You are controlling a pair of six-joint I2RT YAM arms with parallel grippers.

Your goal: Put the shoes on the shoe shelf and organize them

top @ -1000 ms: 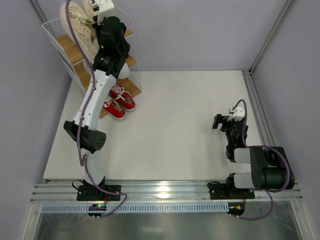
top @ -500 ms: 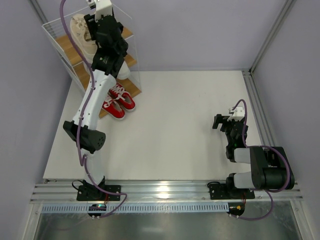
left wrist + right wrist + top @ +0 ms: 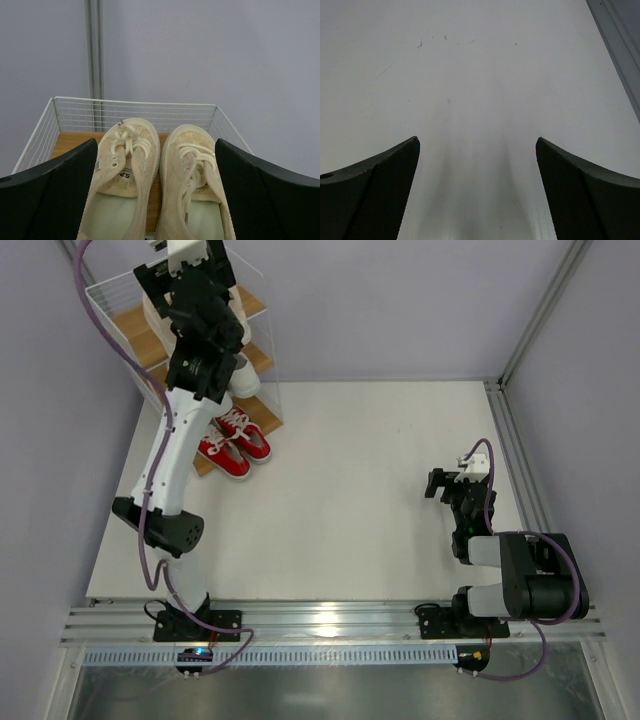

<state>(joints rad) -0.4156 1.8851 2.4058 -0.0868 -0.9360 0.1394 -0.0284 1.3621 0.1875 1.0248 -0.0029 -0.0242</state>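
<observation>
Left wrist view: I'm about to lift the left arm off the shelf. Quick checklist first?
1. Left gripper open: ok.
2. Beige sneakers side by side on the top board: ok.
3. Left fingers clear of the sneakers: cannot tell.
4. Red sneakers paired at the shoe shelf's bottom: ok.
5. White sneakers placed: cannot tell, left arm hides most.
6. Right gripper open over the table: ok.

This is a robotics lab test cell: a white tabletop is boxed in by plain lavender wall panels, with aluminium frame posts rising at 11 and 1 o'clock. At 6 o'clock, slotted aluminium rails carry two bolted arm bases.
</observation>
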